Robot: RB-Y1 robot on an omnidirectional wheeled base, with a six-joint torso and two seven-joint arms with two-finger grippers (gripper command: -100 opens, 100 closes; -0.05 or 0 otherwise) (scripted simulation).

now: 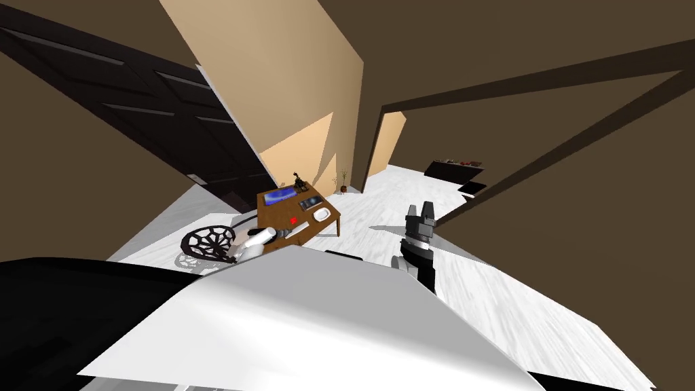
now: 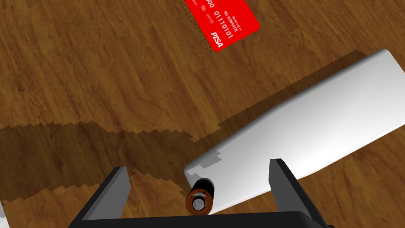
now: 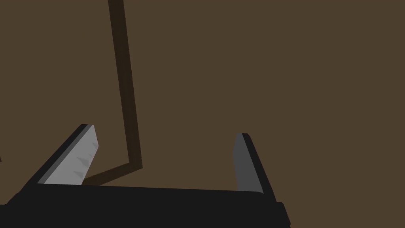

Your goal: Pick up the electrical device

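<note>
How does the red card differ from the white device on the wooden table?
The red card carries white print; the white device is plain. The device lies partly inside the open left gripper; the card lies beyond it. Both rest flat on the table.

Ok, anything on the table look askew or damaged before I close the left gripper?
Nothing stands out. The white device lies flat on the wooden table, its near end between the fingers of the open left gripper. The red card lies flat, apart from it.
</note>
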